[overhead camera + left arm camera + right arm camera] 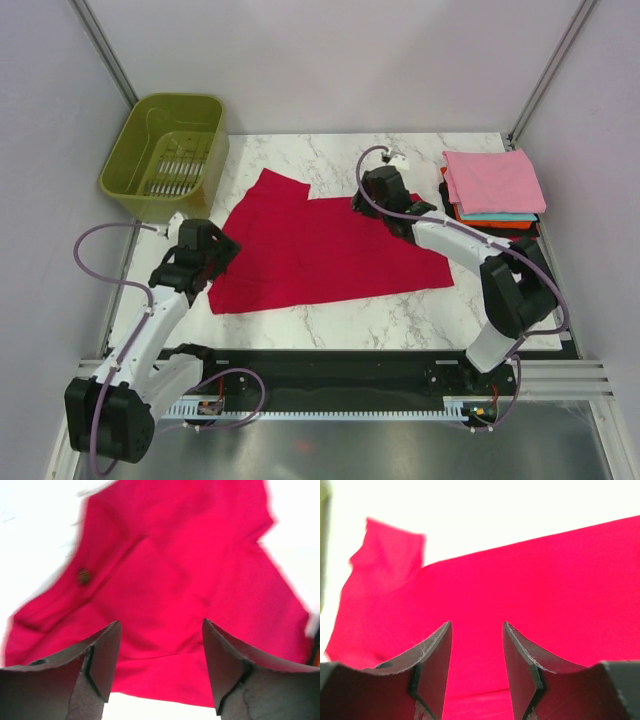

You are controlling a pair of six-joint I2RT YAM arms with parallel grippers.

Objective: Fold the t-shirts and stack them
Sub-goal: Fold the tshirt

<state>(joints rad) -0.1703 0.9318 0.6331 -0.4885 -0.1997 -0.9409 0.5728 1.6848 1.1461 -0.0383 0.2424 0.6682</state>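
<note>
A crimson red t-shirt (320, 250) lies spread flat in the middle of the marble table (330, 320). My left gripper (222, 262) hovers at the shirt's left edge. In the left wrist view it (162, 630) is open, with the red cloth (175, 570) beneath and nothing between its fingers. My right gripper (360, 204) is over the shirt's far edge. It (477, 627) is open above the cloth (545, 580) and holds nothing. At the back right is a stack of folded t-shirts with pink (493, 182) on top, then teal (505, 216), orange (458, 213) and black.
An olive-green plastic basket (165, 155) stands at the back left corner. Grey walls close in both sides and the back. The black rail with the arm bases runs along the table's near edge.
</note>
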